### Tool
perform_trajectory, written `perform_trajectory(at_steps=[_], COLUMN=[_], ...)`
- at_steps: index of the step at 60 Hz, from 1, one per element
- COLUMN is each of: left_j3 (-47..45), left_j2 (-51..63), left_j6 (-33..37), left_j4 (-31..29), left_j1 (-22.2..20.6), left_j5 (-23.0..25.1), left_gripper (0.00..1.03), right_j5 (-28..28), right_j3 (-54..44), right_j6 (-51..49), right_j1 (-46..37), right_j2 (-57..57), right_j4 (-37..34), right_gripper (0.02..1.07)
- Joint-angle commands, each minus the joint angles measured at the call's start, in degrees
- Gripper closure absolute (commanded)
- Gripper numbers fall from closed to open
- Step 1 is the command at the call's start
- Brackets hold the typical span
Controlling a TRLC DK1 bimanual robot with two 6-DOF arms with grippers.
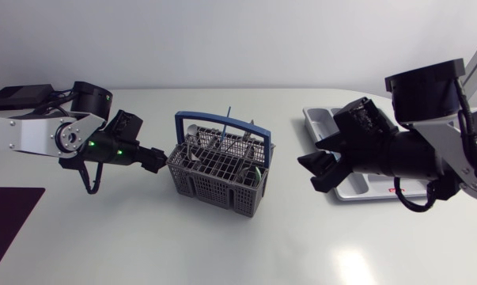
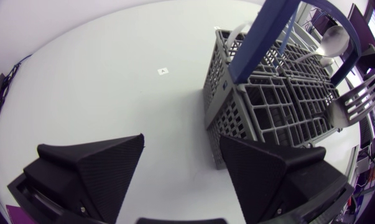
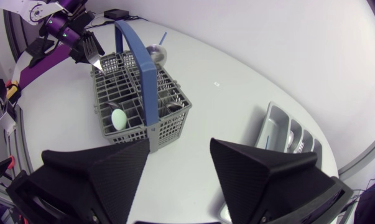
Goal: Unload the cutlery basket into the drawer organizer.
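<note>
White table (image 1: pixel 143 237) with everything on it. The right arm (image 1: pixel 428 150) comes in over the drawer organizer (image 1: pixel 317 119), a grey tray with long slots on the right side of the table. The right gripper (image 3: pixel 181 146) is spread wide with nothing in it, pointing toward the basket but well apart from it. The left arm (image 1: pixel 40 131) reaches in low. The left gripper (image 2: pixel 182 140) is also wide open and empty, with the basket's near corner just ahead of its fingers. The cutlery basket (image 1: pixel 218 170) sits mid-table, grey mesh with a blue handle (image 1: pixel 222 119). It's still loaded: a fork (image 2: pixel 355 99) and a spoon (image 2: pixel 333 40) stick up, plus a pale green piece (image 3: pixel 119 118).
</note>
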Motion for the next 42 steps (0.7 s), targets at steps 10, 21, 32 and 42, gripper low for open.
perform_trajectory(at_steps=[10, 21, 32, 42], left_j3=[0.9, -0.4, -2.3, -4.4], left_j2=[1.5, 0.8, -2.8, -6.1], left_j6=[2.4, 3.4, 4.2, 5.0], left_j4=[1.5, 1.0, -0.7, -2.2], left_j1=[-1.9, -4.0, -5.5, -6.9], left_j5=[2.0, 2.5, 2.7, 3.1], left_gripper=[0.73, 0.77, 0.77, 0.77], right_j5=[0.1, -0.4, -2.1, -3.2], right_j3=[-3.3, -2.2, 0.2, 2.2], right_j6=[2.4, 4.3, 5.5, 6.7], right_j1=[-0.4, 0.5, 0.8, 1.8], right_j2=[4.5, 11.9, 17.2, 19.6], right_j4=[3.2, 6.5, 8.0, 9.2], right_gripper=[1.02, 1.02, 1.02, 1.02])
